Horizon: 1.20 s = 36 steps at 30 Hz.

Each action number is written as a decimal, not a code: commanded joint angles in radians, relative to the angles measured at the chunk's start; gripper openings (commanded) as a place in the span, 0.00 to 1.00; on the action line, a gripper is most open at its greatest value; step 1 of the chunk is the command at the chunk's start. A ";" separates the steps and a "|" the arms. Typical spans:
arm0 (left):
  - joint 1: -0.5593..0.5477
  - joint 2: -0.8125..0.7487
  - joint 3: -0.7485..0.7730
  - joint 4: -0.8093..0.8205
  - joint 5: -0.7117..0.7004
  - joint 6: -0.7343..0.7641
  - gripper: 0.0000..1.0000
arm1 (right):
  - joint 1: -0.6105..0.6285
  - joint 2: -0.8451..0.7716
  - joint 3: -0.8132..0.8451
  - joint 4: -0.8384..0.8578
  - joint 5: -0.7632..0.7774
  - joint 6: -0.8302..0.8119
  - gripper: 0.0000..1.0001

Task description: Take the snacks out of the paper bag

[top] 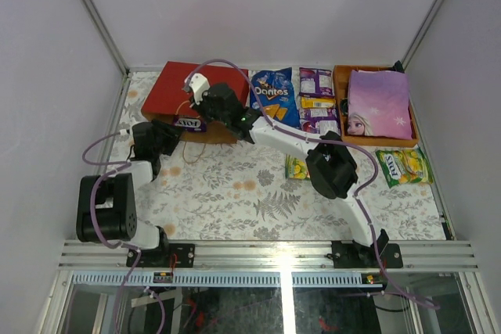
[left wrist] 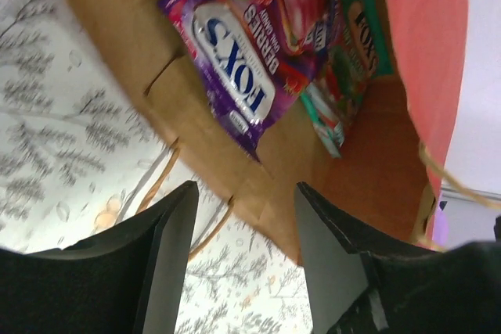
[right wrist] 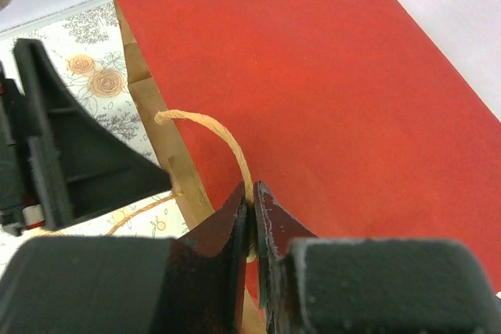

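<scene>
The red paper bag [top: 188,87] lies on its side at the back left, its mouth toward the arms. My right gripper [right wrist: 252,197] is shut on its upper tan cord handle [right wrist: 227,142], above the bag's red side [right wrist: 329,91]; it shows over the mouth in the top view [top: 211,111]. My left gripper [left wrist: 246,232] is open and empty just in front of the mouth [top: 174,131]. Inside on the brown paper lie a purple Fox's packet [left wrist: 235,68] and a teal packet [left wrist: 364,29]. The purple packet lies just inside the mouth [top: 190,123].
A blue Doritos bag [top: 274,95], purple packs [top: 315,81] and a yellow pack [top: 317,102] lie at the back middle. Yellow-green packs lie mid-table [top: 296,167] and at the right [top: 403,166]. An orange tray [top: 341,91] holds a lilac princess item [top: 380,103].
</scene>
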 commanded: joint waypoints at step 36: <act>0.075 0.385 0.236 0.204 0.099 0.034 0.48 | -0.187 -0.133 -0.134 0.293 -0.625 0.475 0.00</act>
